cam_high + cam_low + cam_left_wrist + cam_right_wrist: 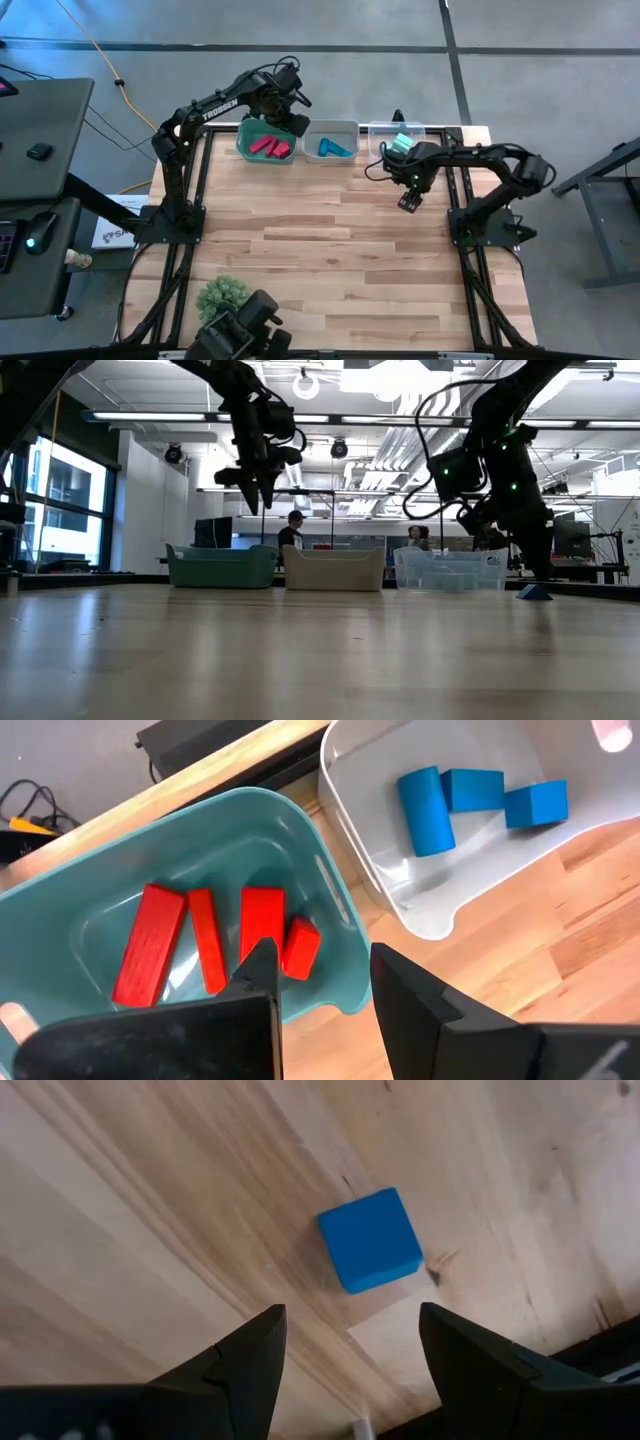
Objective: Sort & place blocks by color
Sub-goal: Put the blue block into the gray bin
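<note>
My right gripper (350,1342) is open and points down at the table near its right edge. A small blue cube (370,1240) lies flat on the wood just beyond its fingertips, and the same blue cube (535,592) shows below the gripper in the low view. My left gripper (325,975) is open and hangs empty above the teal bin (330,910), which holds several red blocks (262,920). The grey bin (385,885) holds three blue blocks (472,792). The clear bin (395,131) holds a mint block (402,142).
The three bins stand in a row along the table's far edge (330,128). A green spiky ball (222,295) sits near the near left corner beside a dark camera mount (240,335). Bare wood (330,250) fills the middle. People (292,525) stand in the room behind.
</note>
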Motion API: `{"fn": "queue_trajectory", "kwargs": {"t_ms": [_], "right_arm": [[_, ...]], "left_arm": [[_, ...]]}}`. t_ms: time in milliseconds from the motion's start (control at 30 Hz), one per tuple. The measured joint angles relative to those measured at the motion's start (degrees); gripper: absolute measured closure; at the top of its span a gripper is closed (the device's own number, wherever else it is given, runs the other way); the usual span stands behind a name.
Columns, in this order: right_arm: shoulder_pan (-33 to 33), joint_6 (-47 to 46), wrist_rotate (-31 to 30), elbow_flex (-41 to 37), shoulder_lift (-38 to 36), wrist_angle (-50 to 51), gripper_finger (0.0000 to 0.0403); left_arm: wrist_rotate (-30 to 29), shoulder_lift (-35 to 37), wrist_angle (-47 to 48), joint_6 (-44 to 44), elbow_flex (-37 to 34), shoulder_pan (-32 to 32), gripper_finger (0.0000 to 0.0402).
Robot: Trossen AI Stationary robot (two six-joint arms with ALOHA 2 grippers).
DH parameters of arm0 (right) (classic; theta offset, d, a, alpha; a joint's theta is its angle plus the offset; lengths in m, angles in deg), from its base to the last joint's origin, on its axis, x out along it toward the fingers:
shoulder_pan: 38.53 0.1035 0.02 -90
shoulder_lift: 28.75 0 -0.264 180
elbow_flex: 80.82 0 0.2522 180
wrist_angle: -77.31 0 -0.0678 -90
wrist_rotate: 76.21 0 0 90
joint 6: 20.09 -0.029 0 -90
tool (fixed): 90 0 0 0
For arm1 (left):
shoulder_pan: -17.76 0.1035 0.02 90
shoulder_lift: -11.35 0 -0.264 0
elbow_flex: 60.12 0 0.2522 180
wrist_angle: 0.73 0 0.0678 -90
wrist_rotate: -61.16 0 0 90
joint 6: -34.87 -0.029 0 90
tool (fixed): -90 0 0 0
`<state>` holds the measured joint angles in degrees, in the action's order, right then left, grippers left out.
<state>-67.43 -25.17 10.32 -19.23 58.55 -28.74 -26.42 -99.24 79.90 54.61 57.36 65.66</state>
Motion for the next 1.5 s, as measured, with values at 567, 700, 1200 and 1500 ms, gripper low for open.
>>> {"fn": "queue_trajectory", "kwargs": {"t_ms": [567,700,1200,1500], "right_arm": [[0.0,5.7,-2.0,5.7,1.9,-0.2,0.0182],[0.0,9.2,-0.7,6.1,2.0,0.2,0.0182],[-0.7,11.3,-2.3,6.1,12.7,2.1,0.0182],[-0.7,13.1,-2.5,6.3,15.7,1.0,0.0183]], "left_arm": [[0.0,0.0,-0.4,-2.4,0.0,0.1,0.0326],[0.0,0.0,-0.4,-2.4,0.0,0.1,0.0326],[0.0,0.0,-0.4,-4.1,0.0,0.1,0.0326],[0.0,0.0,-0.3,-5.0,0.0,0.1,0.0326]]}}
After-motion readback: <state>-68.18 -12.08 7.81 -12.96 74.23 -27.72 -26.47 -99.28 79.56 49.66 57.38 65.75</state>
